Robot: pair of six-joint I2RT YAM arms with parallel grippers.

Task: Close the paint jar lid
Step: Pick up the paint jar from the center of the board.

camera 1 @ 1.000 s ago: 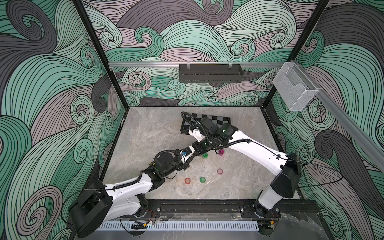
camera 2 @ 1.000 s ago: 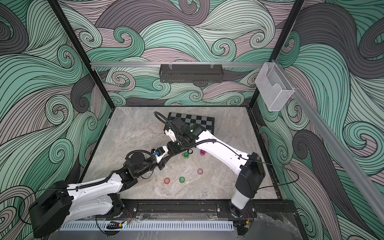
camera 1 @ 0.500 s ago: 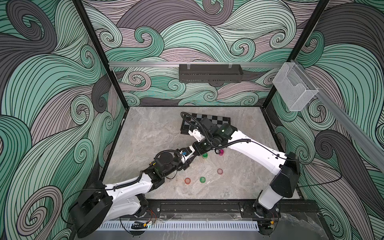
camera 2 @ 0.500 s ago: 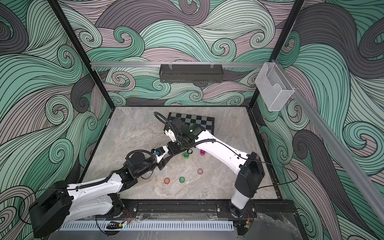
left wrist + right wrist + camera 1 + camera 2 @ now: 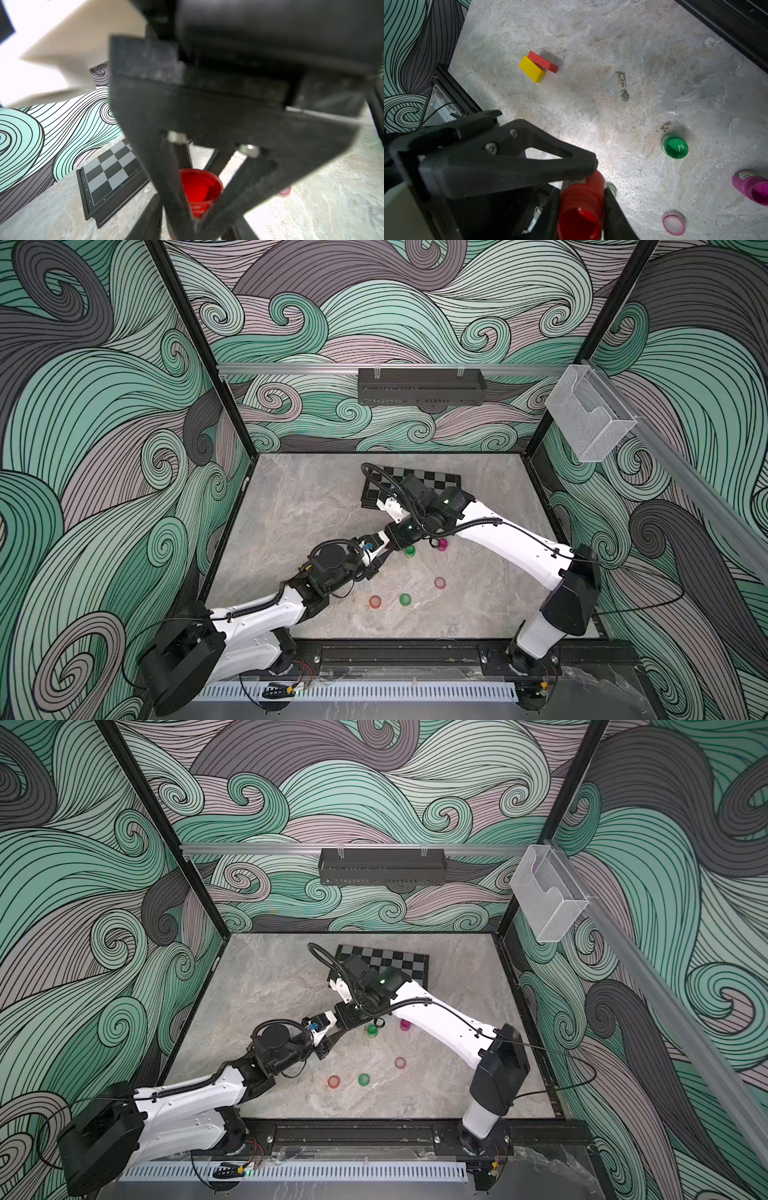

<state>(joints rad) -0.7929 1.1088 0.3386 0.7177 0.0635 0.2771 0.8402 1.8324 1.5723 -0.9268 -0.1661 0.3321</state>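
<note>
1. The right gripper has drawn its jaws in and now pinches the red paint jar tightly.
2. The left gripper has slackened a little around the same jar; the views do not show whether it still grips.

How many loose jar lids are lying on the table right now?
3: red lid and green lid side by side, pink lid to their right and slightly farther back. The arms could hide others.
</note>
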